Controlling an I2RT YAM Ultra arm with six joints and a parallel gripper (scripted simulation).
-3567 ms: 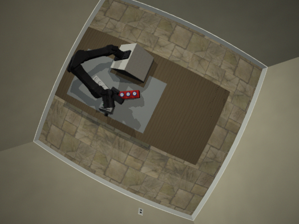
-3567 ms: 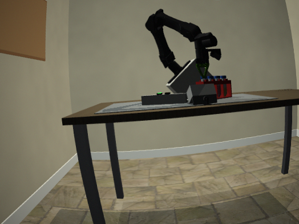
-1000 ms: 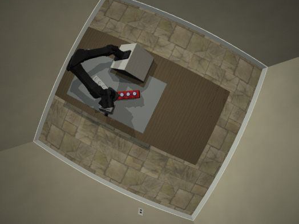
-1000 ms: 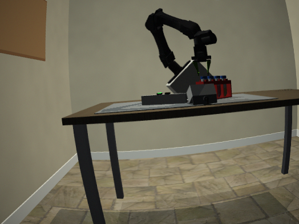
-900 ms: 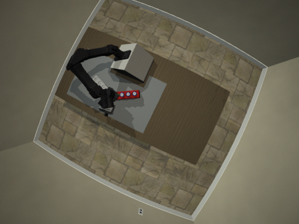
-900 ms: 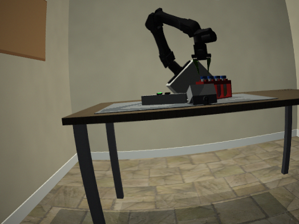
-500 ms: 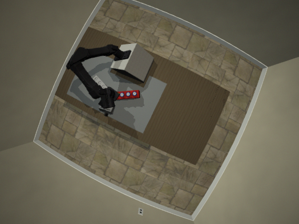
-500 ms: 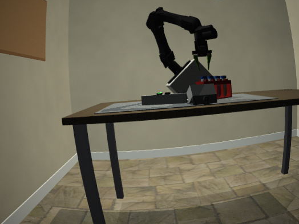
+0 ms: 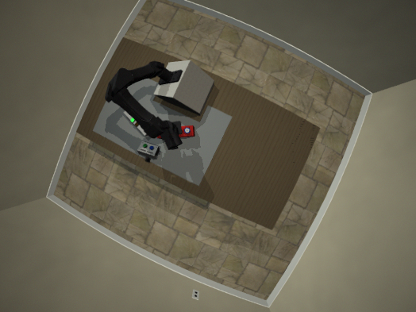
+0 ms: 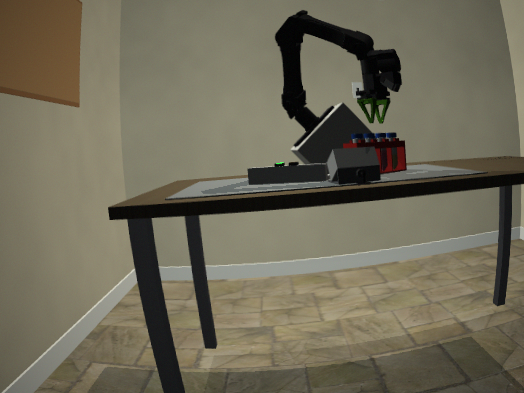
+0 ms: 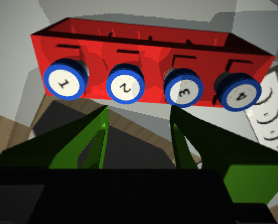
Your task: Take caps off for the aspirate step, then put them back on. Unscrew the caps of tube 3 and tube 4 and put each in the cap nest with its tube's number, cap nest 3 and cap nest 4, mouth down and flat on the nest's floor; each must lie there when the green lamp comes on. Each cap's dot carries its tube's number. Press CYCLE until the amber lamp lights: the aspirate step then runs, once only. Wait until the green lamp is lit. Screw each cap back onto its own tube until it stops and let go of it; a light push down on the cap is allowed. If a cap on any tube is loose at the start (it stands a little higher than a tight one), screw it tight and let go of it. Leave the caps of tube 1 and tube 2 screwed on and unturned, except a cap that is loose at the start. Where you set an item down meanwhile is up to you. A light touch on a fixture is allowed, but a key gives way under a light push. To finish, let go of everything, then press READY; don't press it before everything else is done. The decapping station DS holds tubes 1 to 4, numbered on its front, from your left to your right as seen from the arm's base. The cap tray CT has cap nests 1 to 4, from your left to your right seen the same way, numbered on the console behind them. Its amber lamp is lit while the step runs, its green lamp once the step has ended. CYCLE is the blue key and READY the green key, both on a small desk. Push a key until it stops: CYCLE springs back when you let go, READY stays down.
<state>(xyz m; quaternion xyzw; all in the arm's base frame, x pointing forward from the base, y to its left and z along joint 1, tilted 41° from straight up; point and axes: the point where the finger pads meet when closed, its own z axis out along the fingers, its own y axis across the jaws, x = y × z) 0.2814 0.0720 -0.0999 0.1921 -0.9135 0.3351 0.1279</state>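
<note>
The red decapping station (image 11: 150,50) holds four tubes, each with a blue cap on it: cap 1 (image 11: 63,82), cap 2 (image 11: 124,87), cap 3 (image 11: 183,91) and cap 4 (image 11: 238,95). My gripper (image 11: 139,112) has green fingers that stand open with nothing between them. It hangs above the station (image 10: 382,153), clear of the caps, as the side view shows (image 10: 375,115). From above, the gripper (image 9: 173,137) covers the left part of the station (image 9: 186,131). The green lamp (image 10: 280,163) on the console is lit.
The key desk (image 9: 148,148) with the green key (image 9: 144,147) and blue key (image 9: 152,148) stands just in front of the station. A corner of the white cap tray (image 11: 267,117) shows at right. A large grey box (image 9: 186,86) stands behind.
</note>
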